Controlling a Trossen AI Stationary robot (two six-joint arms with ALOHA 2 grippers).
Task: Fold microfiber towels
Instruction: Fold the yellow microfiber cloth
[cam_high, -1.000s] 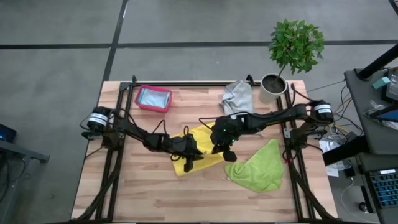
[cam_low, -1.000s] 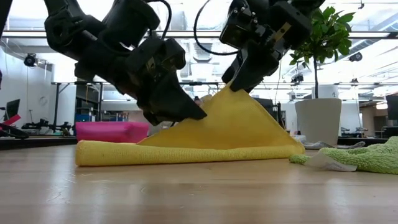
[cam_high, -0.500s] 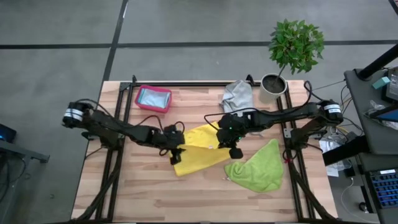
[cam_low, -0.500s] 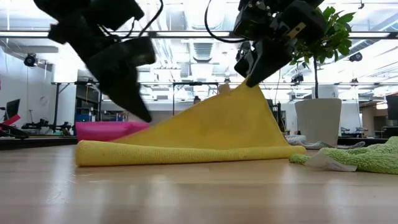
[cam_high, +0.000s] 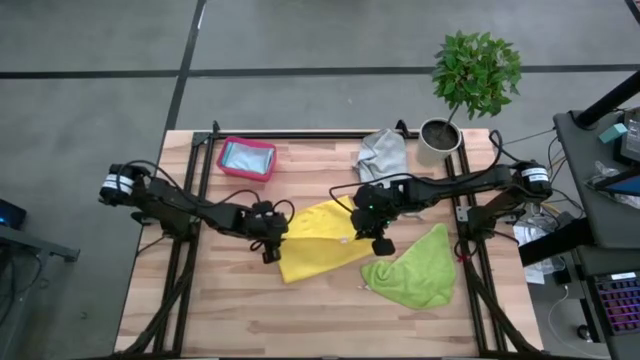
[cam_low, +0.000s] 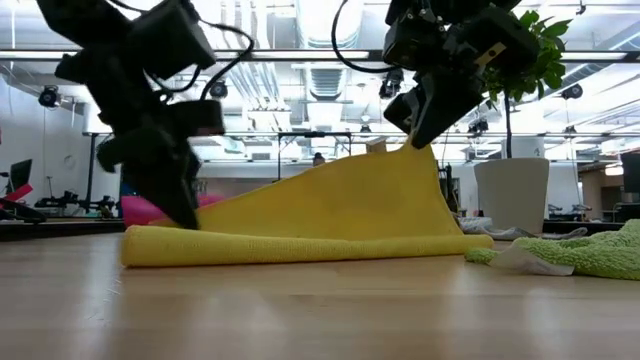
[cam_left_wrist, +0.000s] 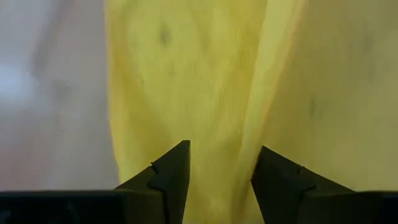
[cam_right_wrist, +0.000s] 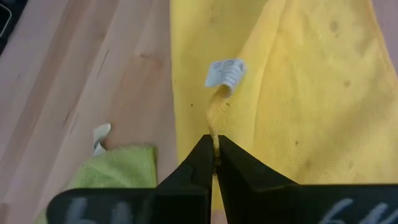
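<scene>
While right fingers (cam_right_wrist: 214, 163) pinch yellow towel (cam_high: 318, 240), left fingers (cam_left_wrist: 217, 180) spread; green towel (cam_high: 412, 270) beside.

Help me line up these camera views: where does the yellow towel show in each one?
High view: yellow towel mid-table, between both grippers.
Low view: centre, one edge lifted by the right gripper.
Left wrist view: fills the frame beyond open fingers.
Right wrist view: upper right, pinched edge.
Shared landmark: lime green towel.
</scene>
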